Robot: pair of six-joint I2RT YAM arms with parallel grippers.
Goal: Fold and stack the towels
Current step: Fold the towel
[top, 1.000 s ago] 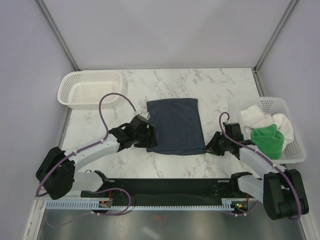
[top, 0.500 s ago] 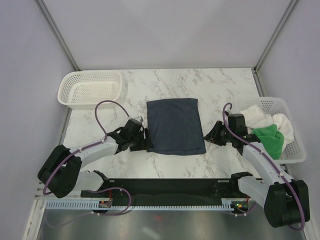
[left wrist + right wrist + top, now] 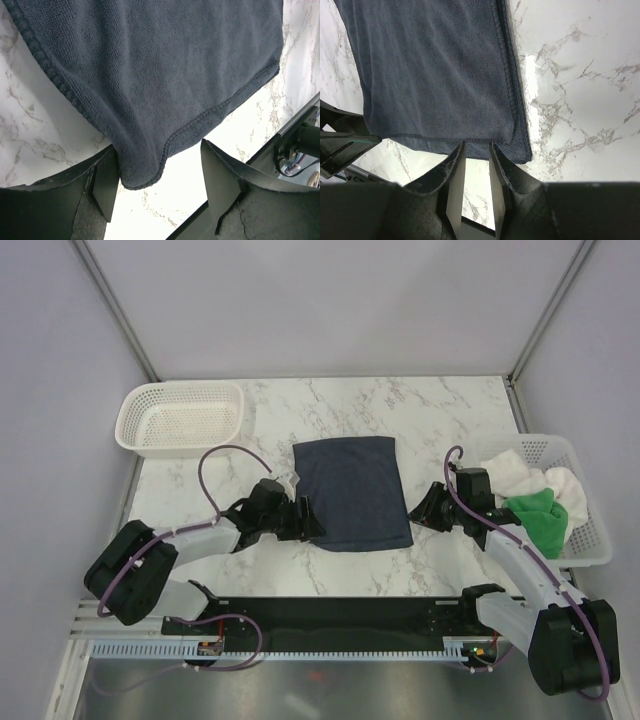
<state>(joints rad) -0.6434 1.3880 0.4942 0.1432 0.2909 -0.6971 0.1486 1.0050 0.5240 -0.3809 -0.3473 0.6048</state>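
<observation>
A dark navy towel (image 3: 350, 492) lies folded flat in the middle of the marble table. My left gripper (image 3: 308, 524) is at its near-left corner. In the left wrist view the towel (image 3: 150, 75) hangs its corner between my open left gripper (image 3: 160, 192), resting against the left finger (image 3: 105, 185). My right gripper (image 3: 424, 508) is beside the towel's right edge. In the right wrist view its fingers (image 3: 454, 172) stand narrowly apart and empty, with the right gripper (image 3: 476, 165) raised clear of the towel's near hem (image 3: 435, 75).
A white basket (image 3: 590, 540) at the right holds white towels (image 3: 510, 472) and a green towel (image 3: 535, 515). An empty white basket (image 3: 180, 415) stands at the back left. Grey walls close in the table on three sides.
My left gripper has slid right, to the towel's near-left corner, which has shifted a little. My right gripper drew back from the near-right corner a second ago and has held still since.
</observation>
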